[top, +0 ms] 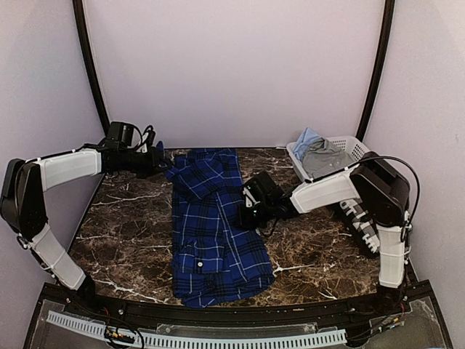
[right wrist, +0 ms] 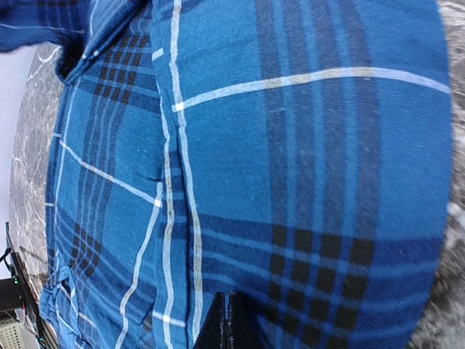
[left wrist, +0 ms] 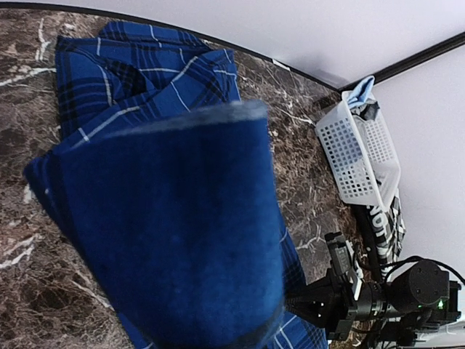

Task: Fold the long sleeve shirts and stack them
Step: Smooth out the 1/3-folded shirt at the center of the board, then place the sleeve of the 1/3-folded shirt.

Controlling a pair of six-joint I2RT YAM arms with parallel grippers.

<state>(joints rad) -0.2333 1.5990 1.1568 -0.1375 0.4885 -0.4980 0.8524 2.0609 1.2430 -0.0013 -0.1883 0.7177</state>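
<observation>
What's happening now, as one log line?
left fingers: shut on blue shirt | right fingers: shut on blue shirt | basket: back right

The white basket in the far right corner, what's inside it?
The white basket holds a light blue cloth and a grey cloth, crumpled together. Anything beneath them is covered.

Enclosed bench cell, even diffuse light.
Dark brown marble table [top: 123, 233] with white veins; plain pale lilac walls [top: 232, 73] behind and both sides; two black curved poles [top: 89, 73] in rear corners.
</observation>
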